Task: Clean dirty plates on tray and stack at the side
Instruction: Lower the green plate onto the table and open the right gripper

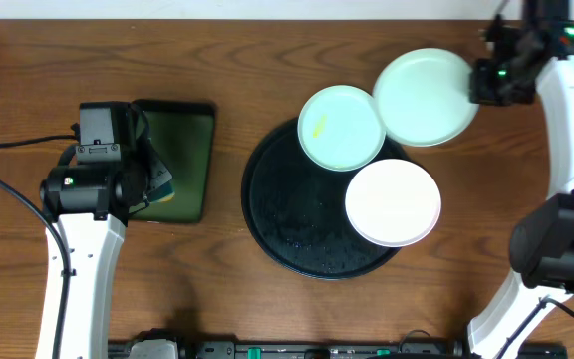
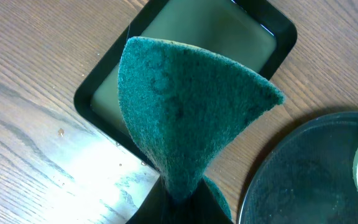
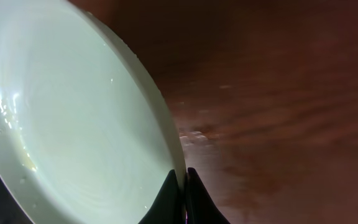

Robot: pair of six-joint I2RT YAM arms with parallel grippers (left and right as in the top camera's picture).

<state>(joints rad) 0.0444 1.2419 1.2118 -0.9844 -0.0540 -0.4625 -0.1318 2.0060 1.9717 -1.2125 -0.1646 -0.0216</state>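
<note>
The black round tray point(image 1: 277, 214) sits mid-table. A mint green plate with a yellowish smear point(image 1: 340, 127) rests on its far rim, and a white plate point(image 1: 393, 202) on its right side. A second mint green plate point(image 1: 425, 97) is held beyond the tray's far right; my right gripper point(image 1: 476, 82) is shut on its right rim, seen close in the right wrist view point(image 3: 73, 124), jaws point(image 3: 182, 186) pinching the edge. My left gripper point(image 1: 152, 179) is shut on a green scouring pad point(image 2: 185, 106) above the small dark green rectangular tray point(image 2: 104, 87).
The dark green rectangular tray point(image 1: 182, 160) lies left of the black tray. The black tray's rim shows at the right of the left wrist view point(image 2: 303, 174). Bare wooden table point(image 1: 267, 60) surrounds everything.
</note>
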